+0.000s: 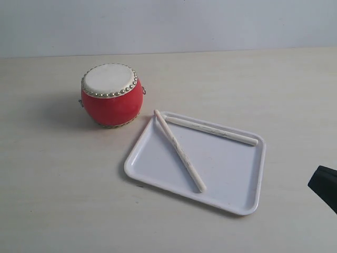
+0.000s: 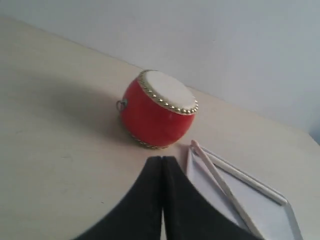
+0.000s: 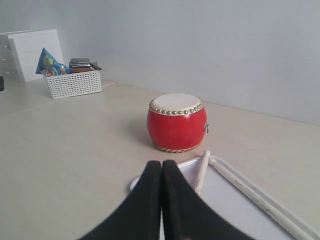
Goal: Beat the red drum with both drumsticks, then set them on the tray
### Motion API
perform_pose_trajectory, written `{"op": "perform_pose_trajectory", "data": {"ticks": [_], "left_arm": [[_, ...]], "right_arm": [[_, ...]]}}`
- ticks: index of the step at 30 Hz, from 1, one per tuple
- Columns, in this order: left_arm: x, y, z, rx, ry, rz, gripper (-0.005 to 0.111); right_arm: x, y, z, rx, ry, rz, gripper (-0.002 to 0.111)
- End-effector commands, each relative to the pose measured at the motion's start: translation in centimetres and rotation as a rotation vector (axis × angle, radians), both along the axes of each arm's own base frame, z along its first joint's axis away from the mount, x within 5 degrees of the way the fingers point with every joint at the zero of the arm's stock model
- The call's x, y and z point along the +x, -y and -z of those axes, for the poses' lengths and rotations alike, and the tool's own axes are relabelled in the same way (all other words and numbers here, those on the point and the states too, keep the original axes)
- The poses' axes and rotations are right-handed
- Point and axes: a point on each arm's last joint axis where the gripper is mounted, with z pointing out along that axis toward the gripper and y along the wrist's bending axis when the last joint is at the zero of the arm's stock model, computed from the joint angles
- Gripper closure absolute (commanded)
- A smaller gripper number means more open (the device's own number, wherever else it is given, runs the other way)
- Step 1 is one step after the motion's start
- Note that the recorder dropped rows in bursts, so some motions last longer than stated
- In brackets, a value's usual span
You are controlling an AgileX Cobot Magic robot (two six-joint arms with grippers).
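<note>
Both claws are pressed shut on nothing: left claw (image 2: 162, 160), right claw (image 3: 161, 163). The drum (image 1: 110, 95) sits upper left in the exterior frame, with the tray (image 1: 231, 179) lower right of it. The near stick (image 1: 179, 150) and far stick (image 1: 210, 130) lie on the tray, so I judge placing done. I can't tell whether the beating was done.

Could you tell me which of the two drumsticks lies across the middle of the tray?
The diagonal drumstick, one end by the red drum; the other drumstick lies along the tray's far rim.
</note>
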Motion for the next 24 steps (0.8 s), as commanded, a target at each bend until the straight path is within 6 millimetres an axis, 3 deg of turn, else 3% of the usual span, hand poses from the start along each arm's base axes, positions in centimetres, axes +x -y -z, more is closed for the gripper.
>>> {"op": "perform_pose_trajectory", "data": {"ticks": [1,6,15,24], "left_arm": [[0.2,-0.6,-0.6,-0.06,0.031,-0.084,0.107],[0.3,-0.7,-1.3,-0.022,0.118,-0.077,0.107],[0.6,-0.7,-0.1,0.297,0.22,-0.038,0.107],[0.6,-0.7,-0.6,0.173,0.248,-0.062,0.107]], "right_arm": [[0.0,0.0,0.1,0.006,-0.002,0.001,0.108],[0.0,0.0,0.1,0.006,-0.002,0.001,0.108],[0.0,0.0,0.1,0.006,-0.002,0.001,0.108],[0.0,0.0,0.1,0.006,-0.002,0.001,0.108]]}}
